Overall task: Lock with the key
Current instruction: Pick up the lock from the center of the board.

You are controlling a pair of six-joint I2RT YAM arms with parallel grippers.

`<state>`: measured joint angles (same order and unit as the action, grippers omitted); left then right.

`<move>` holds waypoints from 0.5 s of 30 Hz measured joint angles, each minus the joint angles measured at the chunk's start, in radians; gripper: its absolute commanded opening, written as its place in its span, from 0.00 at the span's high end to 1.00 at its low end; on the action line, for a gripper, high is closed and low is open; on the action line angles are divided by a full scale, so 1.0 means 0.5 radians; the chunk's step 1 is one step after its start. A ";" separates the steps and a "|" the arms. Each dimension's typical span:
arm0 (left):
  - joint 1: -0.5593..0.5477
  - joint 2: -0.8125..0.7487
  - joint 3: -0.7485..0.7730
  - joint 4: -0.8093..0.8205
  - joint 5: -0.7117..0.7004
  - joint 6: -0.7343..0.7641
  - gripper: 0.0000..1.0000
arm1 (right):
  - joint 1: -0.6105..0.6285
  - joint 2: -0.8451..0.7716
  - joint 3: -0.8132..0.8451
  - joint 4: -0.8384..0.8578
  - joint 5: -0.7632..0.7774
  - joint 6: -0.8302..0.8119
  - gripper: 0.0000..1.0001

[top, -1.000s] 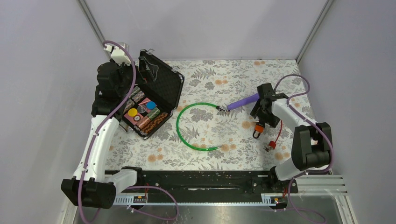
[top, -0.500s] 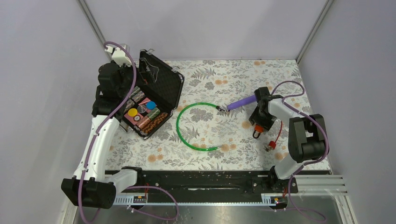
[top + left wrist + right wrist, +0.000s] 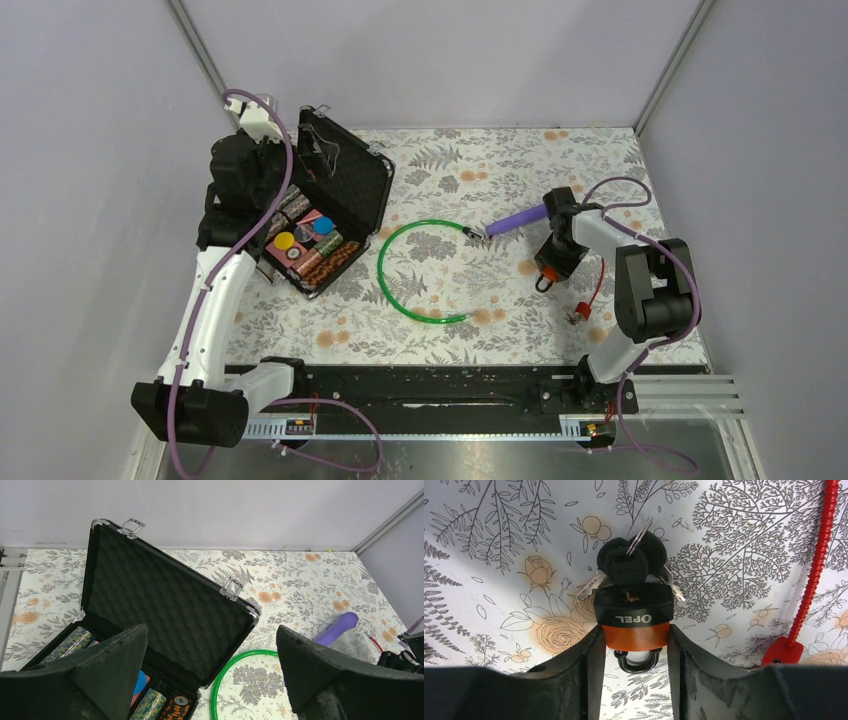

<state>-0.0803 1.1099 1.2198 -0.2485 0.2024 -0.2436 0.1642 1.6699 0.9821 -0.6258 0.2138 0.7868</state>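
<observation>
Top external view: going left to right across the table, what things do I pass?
Open case of poker chips → green hoop → purple-handled tool → orange padlock → red cord.

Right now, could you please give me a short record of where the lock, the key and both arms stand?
padlock: orange and black, lying on the flowered table
key: black-headed, seated in the padlock's keyhole, spare keys fanned beside it
right fingers: closed on the padlock's orange body
left fingers: wide apart, holding nothing, near the case
case: lid up, chips inside
shackle: partly hidden; cannot tell if latched
other items: green hoop, purple handle, red cord
</observation>
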 measured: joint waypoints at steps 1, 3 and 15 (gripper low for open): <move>0.000 -0.001 0.000 0.000 -0.001 0.001 0.01 | 0.000 0.000 0.001 0.006 -0.001 -0.001 0.74; 0.000 0.000 0.000 -0.001 -0.001 0.002 0.01 | 0.000 0.000 0.001 0.014 -0.014 0.008 0.74; -0.013 -0.039 -0.169 0.072 0.104 -0.052 0.01 | -0.007 -0.181 0.074 0.107 -0.312 0.174 0.74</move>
<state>-0.0868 1.0904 1.1351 -0.2123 0.2543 -0.2695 0.1608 1.5795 1.0191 -0.5724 0.0578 0.8738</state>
